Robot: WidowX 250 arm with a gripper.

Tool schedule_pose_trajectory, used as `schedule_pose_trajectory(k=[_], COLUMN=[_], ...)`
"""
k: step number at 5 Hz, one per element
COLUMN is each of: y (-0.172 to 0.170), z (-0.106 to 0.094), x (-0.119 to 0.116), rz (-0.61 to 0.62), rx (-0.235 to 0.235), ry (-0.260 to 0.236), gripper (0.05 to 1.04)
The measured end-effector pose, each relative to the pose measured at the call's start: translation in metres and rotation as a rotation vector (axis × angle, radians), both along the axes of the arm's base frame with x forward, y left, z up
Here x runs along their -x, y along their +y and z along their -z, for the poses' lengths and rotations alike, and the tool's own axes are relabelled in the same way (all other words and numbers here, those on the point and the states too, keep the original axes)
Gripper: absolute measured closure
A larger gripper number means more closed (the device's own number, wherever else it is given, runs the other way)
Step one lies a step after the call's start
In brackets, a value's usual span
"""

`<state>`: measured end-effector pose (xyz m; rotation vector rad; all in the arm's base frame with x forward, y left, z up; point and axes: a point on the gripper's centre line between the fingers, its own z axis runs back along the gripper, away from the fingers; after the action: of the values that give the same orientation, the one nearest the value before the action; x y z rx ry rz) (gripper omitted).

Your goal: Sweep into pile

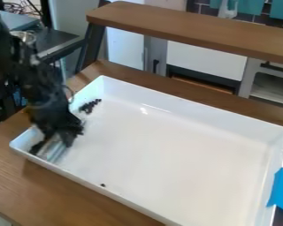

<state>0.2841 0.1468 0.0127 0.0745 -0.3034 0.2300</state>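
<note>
At the left end of the white tray (167,150), the black gripper (64,132) hangs low, blurred. It is shut on a pale, partly see-through tool (54,149), whose lower edge is at the tray floor. A small heap of dark bits (89,106) lies by the tray's left wall, behind the gripper. More dark bits (36,148) are in the near left corner, beside the tool. One tiny dark bit (102,185) sits near the front wall. The arm may hide other bits.
The tray's raised white rim (138,212) runs around the work area on a brown wooden table (67,190). Blue tape (282,190) is on the right rim. A raised wooden shelf (191,31) crosses behind the tray.
</note>
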Motion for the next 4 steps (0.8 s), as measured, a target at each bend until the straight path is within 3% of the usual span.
schedule_pose_trajectory(k=[1,2,3,4], y=[0.013,0.011,-0.007,-0.050], z=[-0.002,-0.004,-0.015,-0.045], x=[-0.008,-0.010,-0.004,-0.022], rz=[0.022,0.018,-0.037,-0.064], rx=[-0.054,-0.002,0.156,0.244], ry=[-0.021,0.000,0.059,0.045], gripper=[0.702,0.702,0.702,0.702])
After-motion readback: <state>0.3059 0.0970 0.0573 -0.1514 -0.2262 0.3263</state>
